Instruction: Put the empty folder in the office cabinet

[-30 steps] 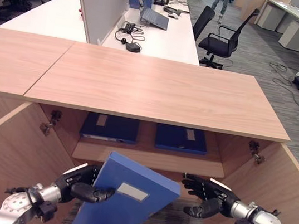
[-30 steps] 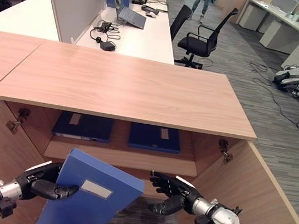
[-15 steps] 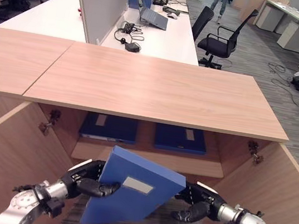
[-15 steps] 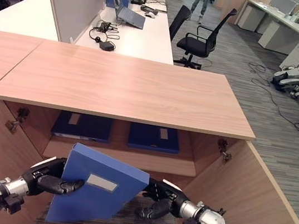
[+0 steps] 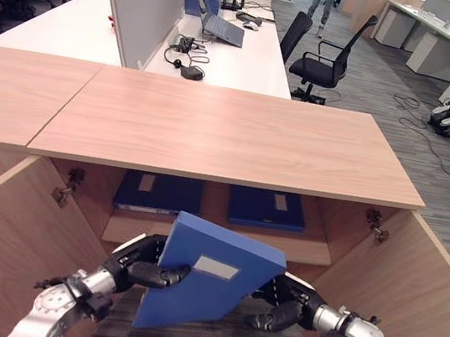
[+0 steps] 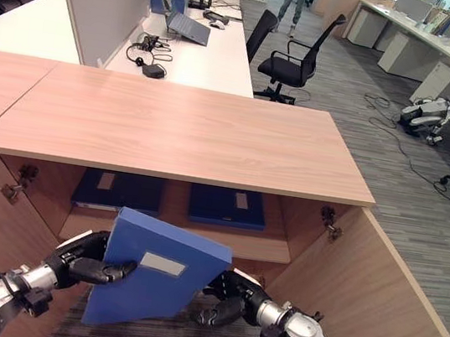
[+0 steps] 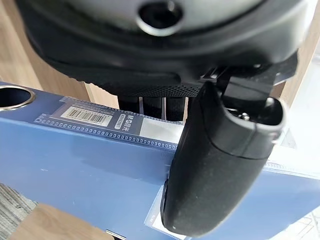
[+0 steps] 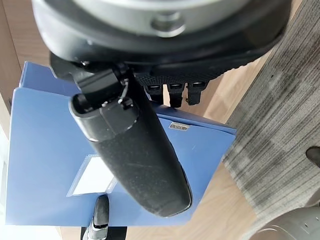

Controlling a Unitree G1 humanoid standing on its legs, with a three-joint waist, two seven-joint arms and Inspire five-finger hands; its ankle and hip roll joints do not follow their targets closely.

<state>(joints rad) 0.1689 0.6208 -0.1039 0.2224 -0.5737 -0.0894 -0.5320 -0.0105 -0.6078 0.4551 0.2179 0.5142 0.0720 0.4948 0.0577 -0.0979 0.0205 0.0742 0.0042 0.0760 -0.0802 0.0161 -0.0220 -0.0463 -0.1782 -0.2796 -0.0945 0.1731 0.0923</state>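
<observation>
Left hand point(image 5: 138, 267) is pinching the blue folder point(image 5: 206, 284), thumb over its face; right hand point(image 5: 283, 300) is open, reaching for the far edge. The left alone is carrying it tilted before the open cabinet point(image 5: 229, 139). Next, I reckon: levelling it onto the shelf point(image 5: 223, 238).

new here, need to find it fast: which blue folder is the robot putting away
Find the open wooden cabinet. In front of its shelf, the blue folder is held tilted by the left hand, with the right hand open beside it. The two stored folders lie flat on the shelf.
</observation>
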